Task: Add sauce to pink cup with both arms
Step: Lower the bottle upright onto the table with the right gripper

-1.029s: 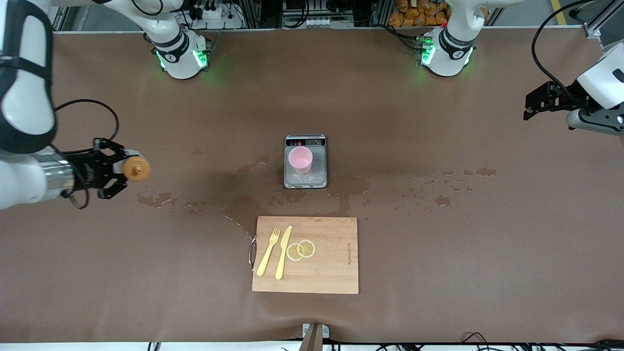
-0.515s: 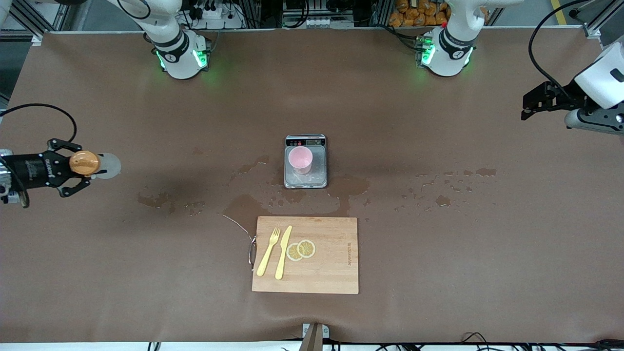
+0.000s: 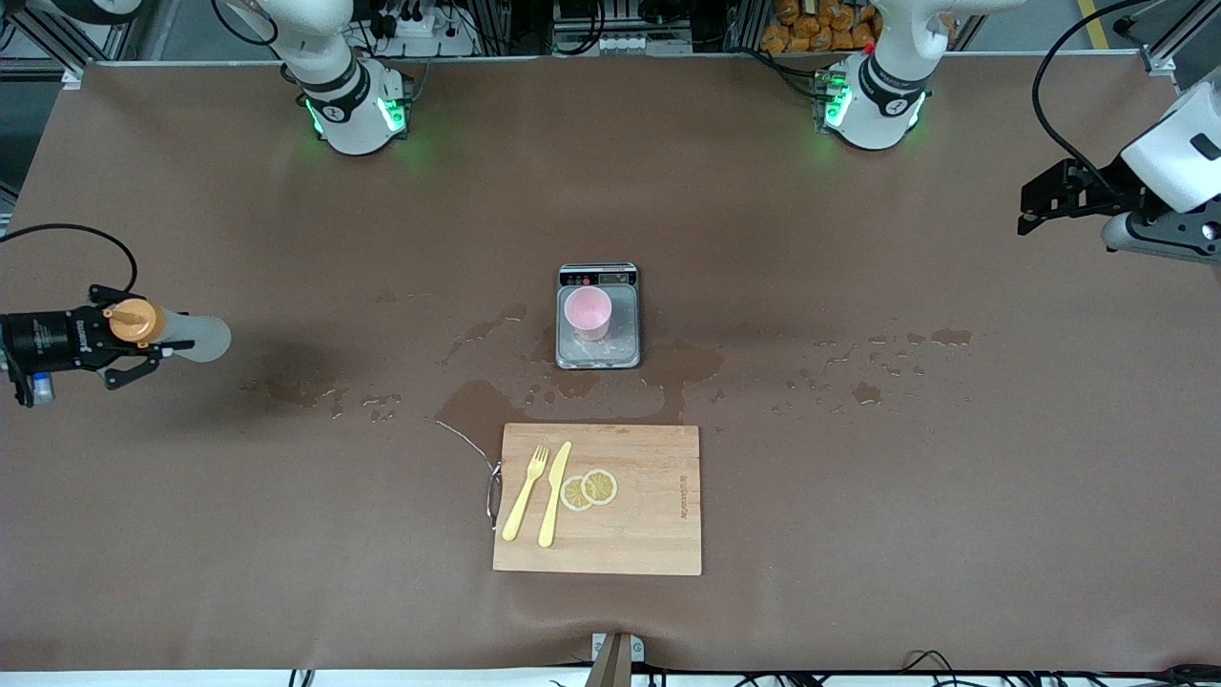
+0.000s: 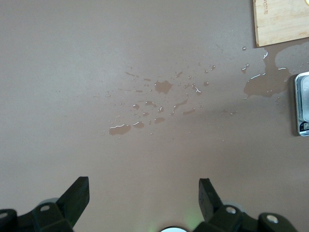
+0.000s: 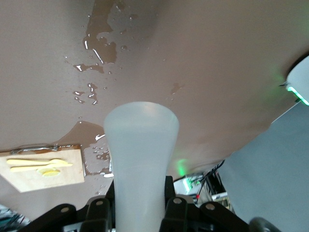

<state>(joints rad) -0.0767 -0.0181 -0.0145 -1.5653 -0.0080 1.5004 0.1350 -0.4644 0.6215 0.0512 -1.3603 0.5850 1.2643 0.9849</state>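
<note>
So I've got the sauce bottle (image 3: 176, 334) clamped in my right end effector (image 3: 124, 336), out over the table (image 3: 858, 525) at the right arm's end. It's tipped sideways, orange nozzle cap (image 3: 131, 320) up by the fingers and the translucent body sticking out toward the middle of the table. The right wrist view shows the fingers pinching the neck end pretty snugly.

My left end effector (image 3: 1040, 200) is just waiting over the table at the left arm's end, fingers spread wide with nothing in them.

The pink cup (image 3: 588, 313) sits upright on the silver scale (image 3: 598, 317) mid-table, well apart from the bottle. There are puddles (image 3: 496, 401) all around the scale and a cutting board (image 3: 598, 498) nearer the camera with a yellow fork (image 3: 525, 491), knife (image 3: 554, 493) and lemon slices (image 3: 589, 489).

I'd say I'm carrying the bottle back to set it down, the pour being over. Next I need to lower the bottle onto the table, then let go of it.
</note>
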